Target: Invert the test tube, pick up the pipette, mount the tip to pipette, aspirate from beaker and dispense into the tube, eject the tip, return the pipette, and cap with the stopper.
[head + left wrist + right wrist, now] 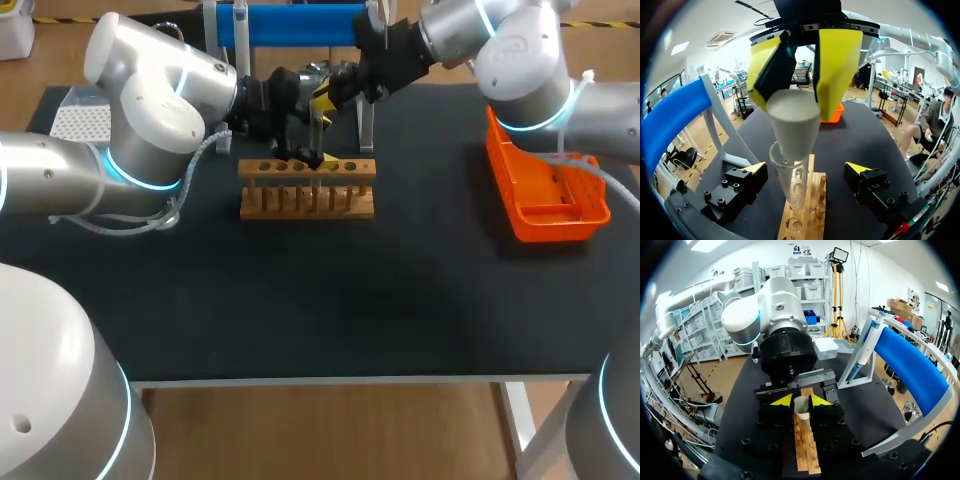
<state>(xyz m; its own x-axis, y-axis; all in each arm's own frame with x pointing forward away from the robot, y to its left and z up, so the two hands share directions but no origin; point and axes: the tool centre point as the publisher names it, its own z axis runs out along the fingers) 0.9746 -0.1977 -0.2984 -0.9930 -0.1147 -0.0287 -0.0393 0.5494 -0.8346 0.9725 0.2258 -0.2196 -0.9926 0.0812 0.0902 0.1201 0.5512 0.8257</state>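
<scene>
A clear test tube (791,186) stands upright in the wooden rack (306,190). A white stopper (793,121) sits at the tube's mouth, its narrow end down, and my right gripper (799,75) is shut on it from above. In the right wrist view the stopper (801,405) shows between that gripper's (801,401) yellow tips, over the rack (805,445). My left gripper (806,171) stands wide open low around the tube, one finger on each side, touching nothing. In the head view both grippers meet over the rack, left (303,155), right (322,100). The pipette (863,354) hangs on the blue stand.
The blue pipette stand (292,24) rises just behind the rack. An orange tray (545,195) lies at the right side of the black mat, and a white tip box (80,122) at the far left. The mat's front half holds nothing.
</scene>
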